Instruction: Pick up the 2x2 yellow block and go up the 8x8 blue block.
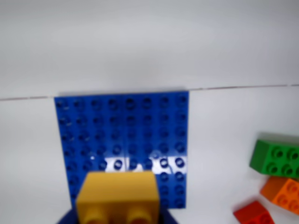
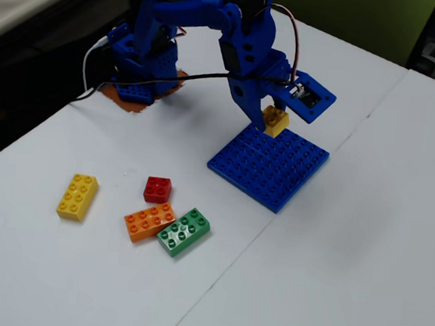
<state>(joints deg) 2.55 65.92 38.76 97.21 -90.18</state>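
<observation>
While the fingers (image 2: 274, 119) clamp the 2x2 yellow block (image 2: 275, 121), it hangs above the 8x8 blue block (image 2: 268, 166), whose studs carry nothing.

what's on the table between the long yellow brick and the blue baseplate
In the fixed view, the red, orange and green bricks lie between the long yellow brick and the blue baseplate; otherwise bare white table.

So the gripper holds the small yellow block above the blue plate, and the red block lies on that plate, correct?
Not quite: the red block lies on the white table, left of the blue plate in the fixed view. The gripper does hold the small yellow block over it.
</observation>
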